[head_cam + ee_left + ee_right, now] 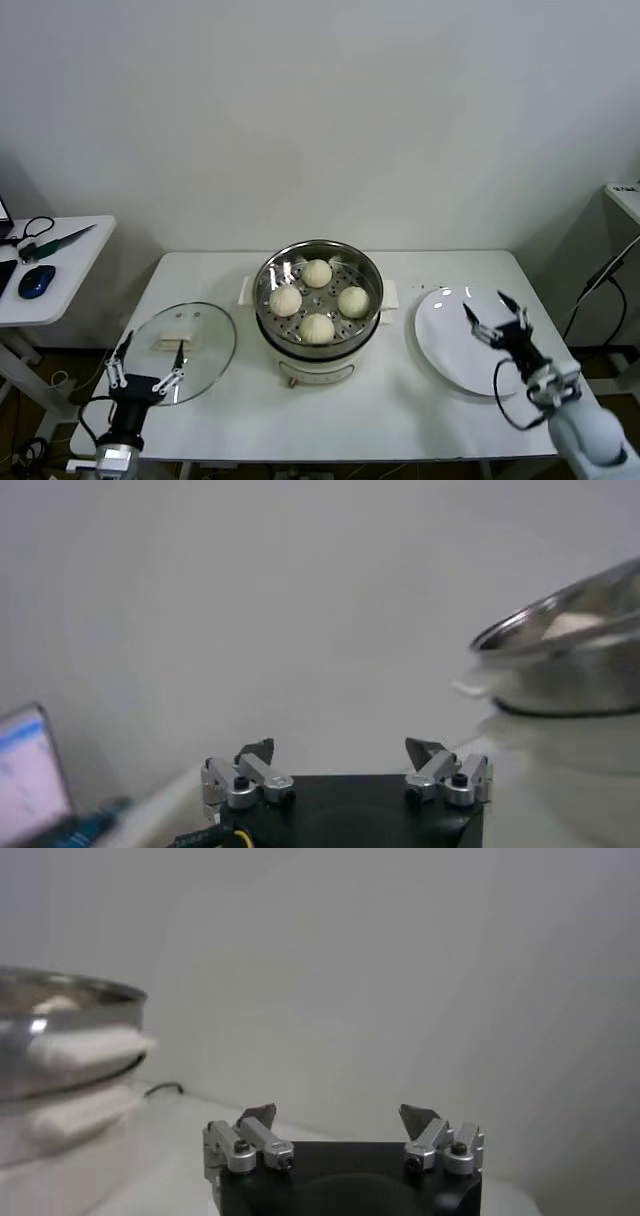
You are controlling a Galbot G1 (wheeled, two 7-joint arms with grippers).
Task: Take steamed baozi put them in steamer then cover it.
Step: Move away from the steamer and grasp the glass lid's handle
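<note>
We see all four steamed baozi (317,300) lying in the steamer (318,262), which stands near the middle of the white bench (330,410), toward its back edge, on its cream-white pot base (316,368). The buns sit apart from one another on the perforated floor, one toward the back, one toward the front and one to either side. The cover (180,338) lies flat on the bench near the left edge, well apart from the steamer, its cream-white handle (174,342) facing up; the steamer is uncovered. Our left gripper (146,366) hovers at the front left corner, over the near rim of the cover, with its fingers (257,751) spread wide and holding nothing. Our right gripper (496,316) hangs over the white plate (445,345) that lies near the right edge of the bench, and its fingers (259,1115) are likewise spread apart with nothing between them. The plate carries no buns. From each wrist view we see the steamer's shiny rim off to one side, at some distance from the fingers. To the left of the bench stands a smaller side table (60,290) with a computer mouse (36,281) and some cables on it.
</note>
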